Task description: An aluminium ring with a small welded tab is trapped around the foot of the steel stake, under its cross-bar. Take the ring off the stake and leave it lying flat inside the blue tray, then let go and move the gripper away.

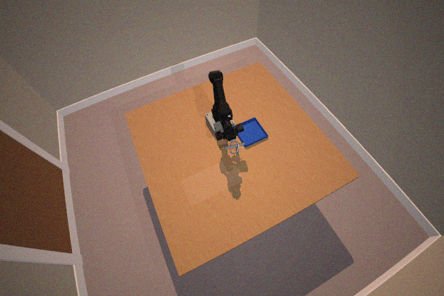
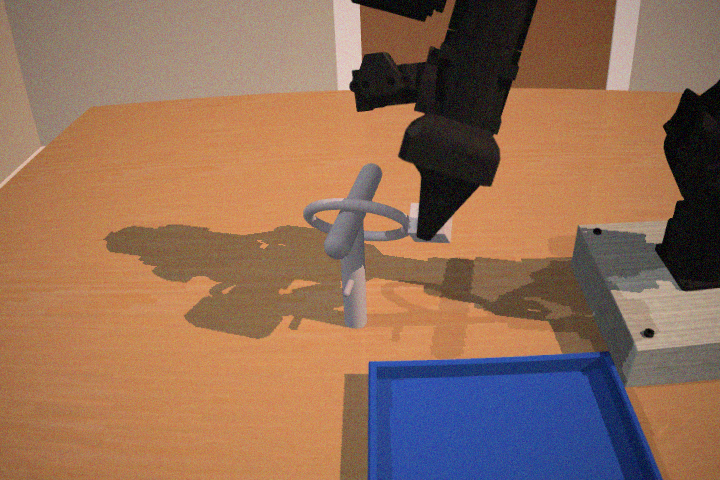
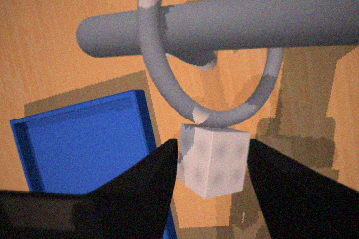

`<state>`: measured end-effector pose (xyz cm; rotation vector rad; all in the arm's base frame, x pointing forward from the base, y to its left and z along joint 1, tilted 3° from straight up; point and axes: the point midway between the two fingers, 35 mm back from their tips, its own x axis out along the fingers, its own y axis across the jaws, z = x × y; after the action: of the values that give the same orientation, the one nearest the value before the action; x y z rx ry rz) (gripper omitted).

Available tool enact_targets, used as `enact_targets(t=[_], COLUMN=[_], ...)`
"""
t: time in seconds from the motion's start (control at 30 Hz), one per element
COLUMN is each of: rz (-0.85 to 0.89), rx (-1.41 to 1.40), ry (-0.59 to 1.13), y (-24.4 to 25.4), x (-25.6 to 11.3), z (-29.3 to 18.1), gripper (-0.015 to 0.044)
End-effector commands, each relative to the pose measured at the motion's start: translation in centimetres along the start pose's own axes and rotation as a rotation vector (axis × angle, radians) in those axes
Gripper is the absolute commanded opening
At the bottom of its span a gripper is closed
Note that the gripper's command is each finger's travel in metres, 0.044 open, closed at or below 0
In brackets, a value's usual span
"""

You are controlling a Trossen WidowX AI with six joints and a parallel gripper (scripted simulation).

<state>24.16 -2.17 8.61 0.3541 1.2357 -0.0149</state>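
Exterior view puts the blue tray [image 2: 502,418] [image 1: 253,131] [image 3: 88,149] nearest you, at the near right of the wooden table [image 2: 145,396] [image 1: 282,167] [image 3: 38,50], the ring outside it. Beyond its left corner, the steel stake [image 2: 354,305] stands upright, a small peg [image 2: 348,287] jutting from its post. Higher up, you see the aluminium ring [image 2: 383,207] [image 1: 234,153] [image 3: 227,119] raised off the tabletop and looped about the cross-bar [image 2: 344,232] [image 3: 287,25], one side passing over it and the other beneath. To the right of the bar, your gripper [image 2: 429,226] [image 1: 233,140] [image 3: 210,146] pinches the ring's pale welded tab [image 2: 440,229] [image 3: 214,161] between its two dark fingers. Farther right, your black arm rises from a pale base block [image 2: 712,353] [image 1: 208,120]. At the far side, behind the table, a brown door [image 2: 565,45] [image 1: 20,185] stands in a white frame.
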Motion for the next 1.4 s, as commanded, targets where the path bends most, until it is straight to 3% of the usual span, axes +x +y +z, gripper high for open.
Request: enact_targets(t=[0.0, 1.37], rz=[0.042, 0.107], rx=[0.010, 0.025], ry=[-0.002, -0.018], y=[-0.6, -3.2], x=[0.1, -1.6], z=[0.0, 0.3], gripper=[0.0000, 0.0000])
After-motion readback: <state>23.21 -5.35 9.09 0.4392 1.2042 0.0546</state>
